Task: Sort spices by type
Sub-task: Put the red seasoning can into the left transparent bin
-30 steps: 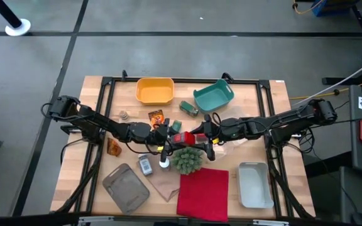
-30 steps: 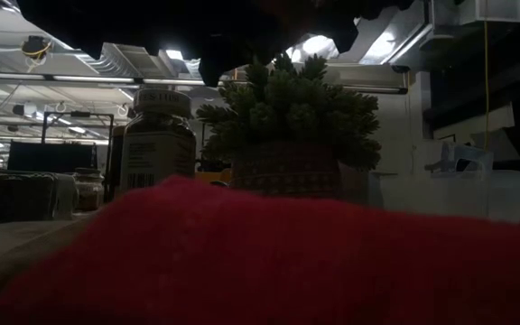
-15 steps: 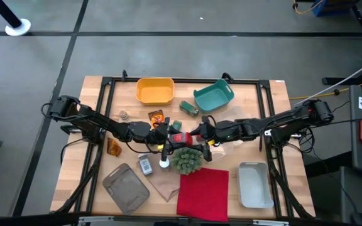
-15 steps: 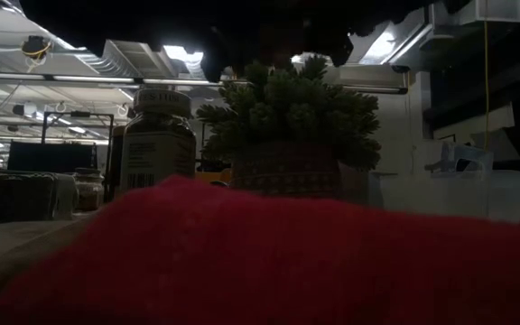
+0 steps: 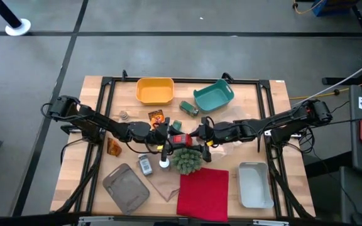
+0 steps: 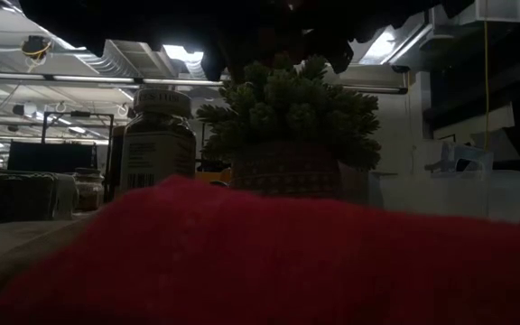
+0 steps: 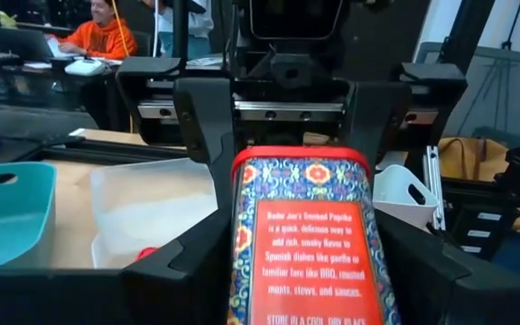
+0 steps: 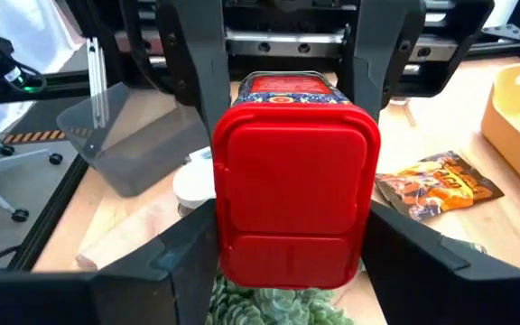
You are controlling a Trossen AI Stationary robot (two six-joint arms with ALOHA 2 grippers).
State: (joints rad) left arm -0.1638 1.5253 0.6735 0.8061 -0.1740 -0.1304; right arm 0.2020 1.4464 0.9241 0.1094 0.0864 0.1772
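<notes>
a: what has been changed in the last moment?

b: the right gripper (image 5: 197,137) has been lowered a little over the middle of the counter (image 5: 263,119), where the red tin (image 5: 180,139) is flanked by its jaws as well.

a: and the tin itself?

b: it is held in the air above the spiky plant (image 5: 187,159), clamped by the jaws of the left gripper (image 5: 167,135). in both wrist views it is seen between both pairs of fingers. the right jaws are set around its lid end, but a firm grip cannot be confirmed.

a: what is meant for the sorting?

b: a handover is judged to be under way, the tin not yet placed with its kind.
</notes>
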